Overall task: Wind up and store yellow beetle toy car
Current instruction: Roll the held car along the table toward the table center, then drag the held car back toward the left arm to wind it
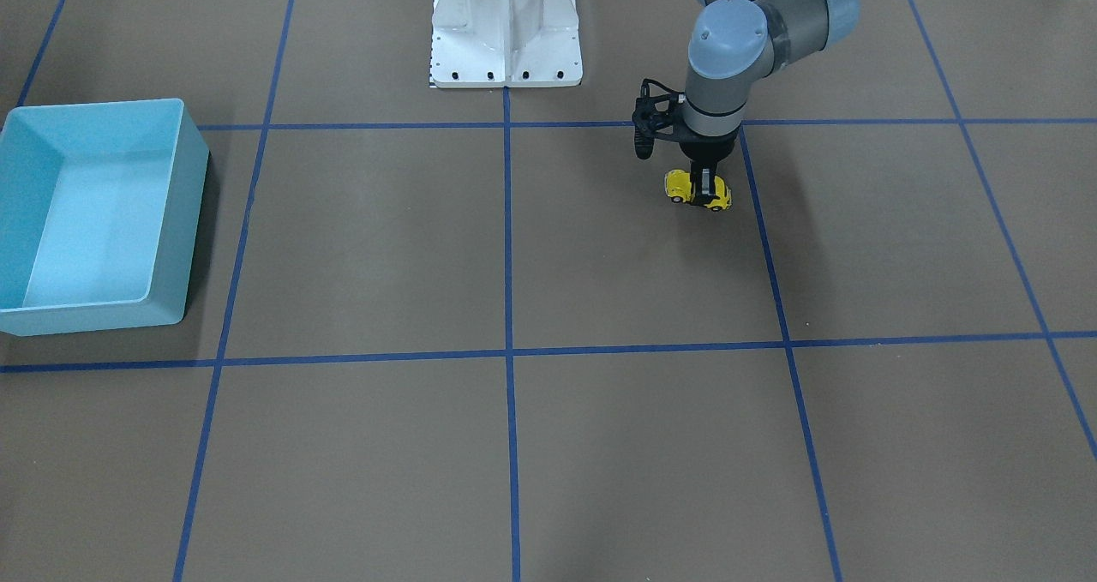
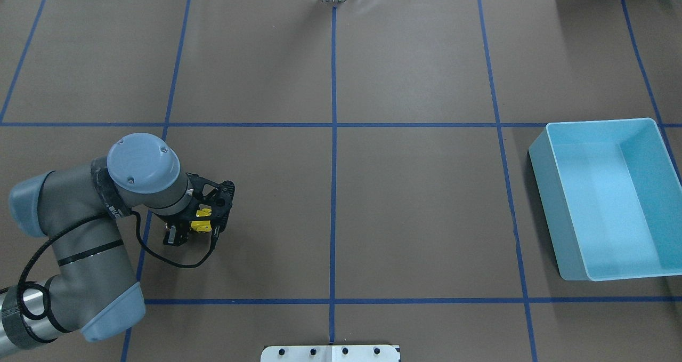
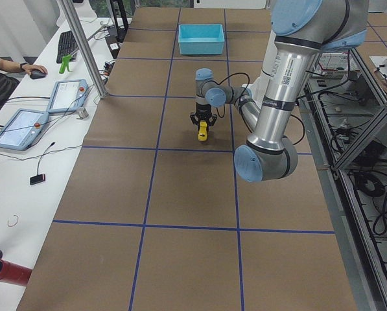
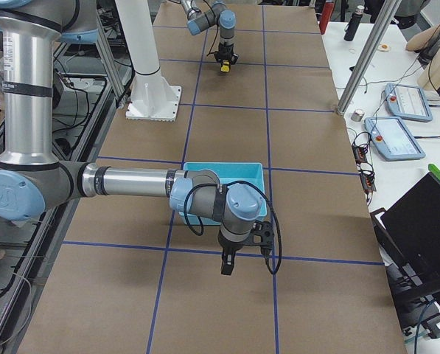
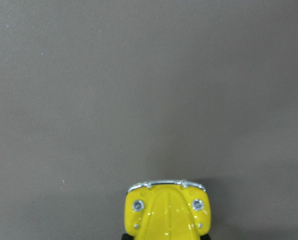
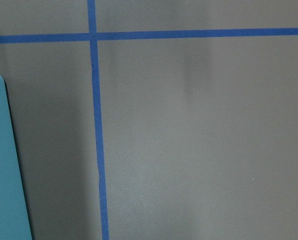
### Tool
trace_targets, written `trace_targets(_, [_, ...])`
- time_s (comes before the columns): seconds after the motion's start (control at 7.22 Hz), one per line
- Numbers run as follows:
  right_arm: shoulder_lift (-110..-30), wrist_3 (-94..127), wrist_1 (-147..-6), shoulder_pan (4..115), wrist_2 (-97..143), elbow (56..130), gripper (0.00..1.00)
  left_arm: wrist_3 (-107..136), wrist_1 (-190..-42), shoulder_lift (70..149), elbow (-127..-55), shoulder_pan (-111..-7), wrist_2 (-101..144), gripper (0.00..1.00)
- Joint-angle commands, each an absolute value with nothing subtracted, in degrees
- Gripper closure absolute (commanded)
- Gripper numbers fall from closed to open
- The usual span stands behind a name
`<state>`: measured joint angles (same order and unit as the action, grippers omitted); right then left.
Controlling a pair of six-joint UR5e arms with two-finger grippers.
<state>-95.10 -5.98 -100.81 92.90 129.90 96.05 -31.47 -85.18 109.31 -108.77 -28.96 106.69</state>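
Note:
The yellow beetle toy car [image 1: 679, 185] is just above the brown table surface, near the robot's base on its left side. My left gripper [image 1: 704, 189] points straight down over it, with a finger on each side of the body, shut on it. From overhead the car [image 2: 202, 213] shows as a yellow patch between the black fingers of the left gripper [image 2: 201, 224]. The left wrist view shows only the car's hood [image 5: 166, 212] at the bottom edge. My right gripper [image 4: 227, 264] shows only in the exterior right view, hanging over the table beside the light blue bin [image 4: 227, 171]; I cannot tell whether it is open or shut.
The light blue bin [image 2: 543, 207] stands empty on the robot's right side, far from the car; it is at the left in the front-facing view [image 1: 103, 312]. Its edge shows in the right wrist view [image 6: 4, 175]. The white robot base [image 1: 506, 29] is at the table's edge. Blue tape lines grid the table.

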Motion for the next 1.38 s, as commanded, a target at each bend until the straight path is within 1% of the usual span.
trace_targets(0.0, [-95.01, -5.98, -100.81, 92.90, 129.90, 96.06, 0.01, -31.46, -84.82, 109.95, -108.20, -27.61, 105.04, 1.00])
trace_targets(0.28, [-95.01, -5.98, -100.81, 92.90, 129.90, 96.06, 0.01, -31.38, -84.90, 109.86, -108.46, -27.25, 103.97, 1.00])
trace_targets(0.83, [-95.01, -5.98, -100.81, 92.90, 129.90, 96.06, 0.01, -31.46, -86.04, 107.06, -108.81, -27.25, 103.89, 1.00])
trace_targets(1.11, [-95.01, -5.98, -100.81, 92.90, 129.90, 96.06, 0.01, -31.46, -87.70, 104.60, -109.07, -27.25, 103.89, 1.00])
trace_targets(1.25, [-95.01, -5.98, -100.81, 92.90, 129.90, 96.06, 0.01, -31.46, -87.80, 102.85, -110.38, -27.25, 103.89, 1.00])
